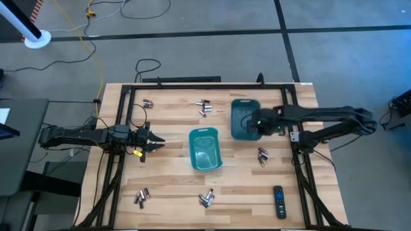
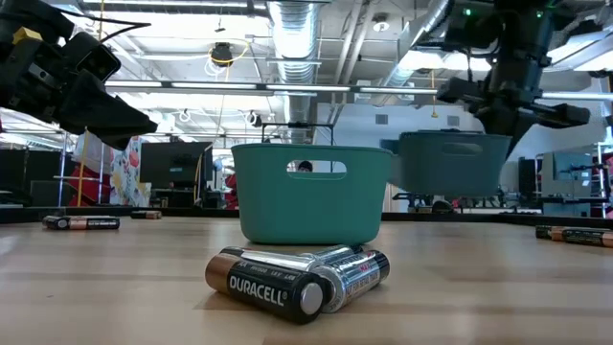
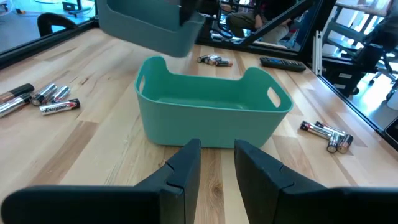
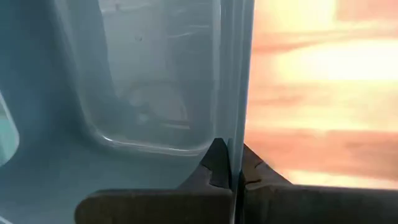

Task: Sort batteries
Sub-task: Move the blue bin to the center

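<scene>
Small batteries lie in several clusters on the wooden table: near the far edge (image 1: 204, 108), at the near edge (image 1: 207, 199), near left (image 1: 141, 197) and right of centre (image 1: 262, 155). A teal bin (image 1: 205, 149) stands at the table's centre. My right gripper (image 1: 255, 122) is shut on a second, darker teal bin (image 1: 243, 119), which hangs in the air (image 2: 445, 163) behind and to the right of the first. My left gripper (image 3: 217, 158) is open and holds nothing. It hovers left of the centre bin (image 3: 211, 106) and points at it. My right gripper pinches the darker bin's side wall toward the table's right (image 4: 233, 118) at its rim, one finger (image 4: 214, 165) inside the bin and one (image 4: 255, 168) outside. The fingers come from above, pointing down. The bin is lifted clear of the table and hangs below them.
A black remote control (image 1: 278, 201) lies at the near right corner. A black metal frame (image 1: 192, 85) runs round the table's edges. More batteries lie at the far left (image 1: 148, 102). Bare wood shows between the clusters.
</scene>
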`<action>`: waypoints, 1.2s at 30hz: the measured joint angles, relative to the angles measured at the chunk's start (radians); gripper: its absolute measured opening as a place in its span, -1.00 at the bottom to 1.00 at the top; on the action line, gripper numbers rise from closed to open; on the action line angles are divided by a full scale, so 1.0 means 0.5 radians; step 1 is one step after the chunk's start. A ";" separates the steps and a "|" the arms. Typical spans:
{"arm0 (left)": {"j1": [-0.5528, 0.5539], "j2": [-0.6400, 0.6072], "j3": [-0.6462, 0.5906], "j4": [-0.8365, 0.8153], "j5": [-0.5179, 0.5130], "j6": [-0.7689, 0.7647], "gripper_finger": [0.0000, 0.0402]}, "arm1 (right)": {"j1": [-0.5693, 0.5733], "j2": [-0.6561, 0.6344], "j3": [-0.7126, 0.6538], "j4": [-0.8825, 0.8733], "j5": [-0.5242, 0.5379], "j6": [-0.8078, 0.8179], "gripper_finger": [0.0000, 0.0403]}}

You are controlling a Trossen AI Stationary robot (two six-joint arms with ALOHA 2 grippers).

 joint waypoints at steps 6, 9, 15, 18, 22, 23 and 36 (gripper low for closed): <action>0.000 -0.001 0.001 0.000 0.000 0.000 -0.55 | 0.286 0.296 0.151 0.020 -0.059 0.170 -1.00; 0.000 0.000 0.001 0.000 0.000 0.000 -0.55 | 0.384 0.436 0.278 0.018 -0.072 0.185 -1.00; 0.000 0.000 0.001 0.000 -0.001 0.000 -0.55 | 0.484 0.637 0.449 -0.153 -0.094 0.245 -1.00; 0.000 0.000 0.001 0.000 0.000 0.000 -0.55 | 0.514 0.672 0.453 -0.131 -0.099 0.304 -1.00; 0.000 0.000 0.001 0.000 0.000 0.000 -0.55 | 0.563 0.676 0.454 -0.012 -0.130 0.365 -1.00; 0.000 0.000 0.001 0.000 0.000 0.000 -0.55 | 0.575 0.676 0.455 0.013 -0.131 0.398 -1.00; 0.000 -0.001 0.001 -0.001 0.010 0.044 -0.55 | 0.817 0.676 0.456 0.140 -0.156 0.846 -1.00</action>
